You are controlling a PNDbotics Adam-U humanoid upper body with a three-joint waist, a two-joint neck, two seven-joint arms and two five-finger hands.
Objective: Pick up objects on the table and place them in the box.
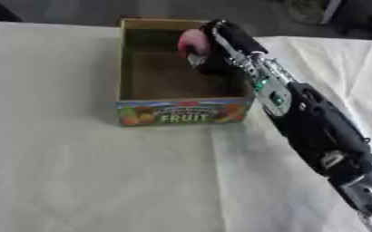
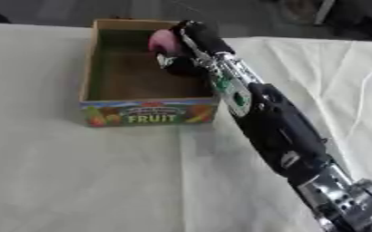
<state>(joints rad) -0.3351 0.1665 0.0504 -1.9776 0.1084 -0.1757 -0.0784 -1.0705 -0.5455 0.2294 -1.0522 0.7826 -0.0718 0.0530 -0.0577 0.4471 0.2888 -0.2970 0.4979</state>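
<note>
the box (image 1: 181,113) stands at upper centre of the frame, its walls upright on all sides and its top open. the right arm (image 2: 261,122) runs diagonally from lower right over the box's right wall. the tabletop (image 1: 70,167) at left and lower centre lies bare.
</note>
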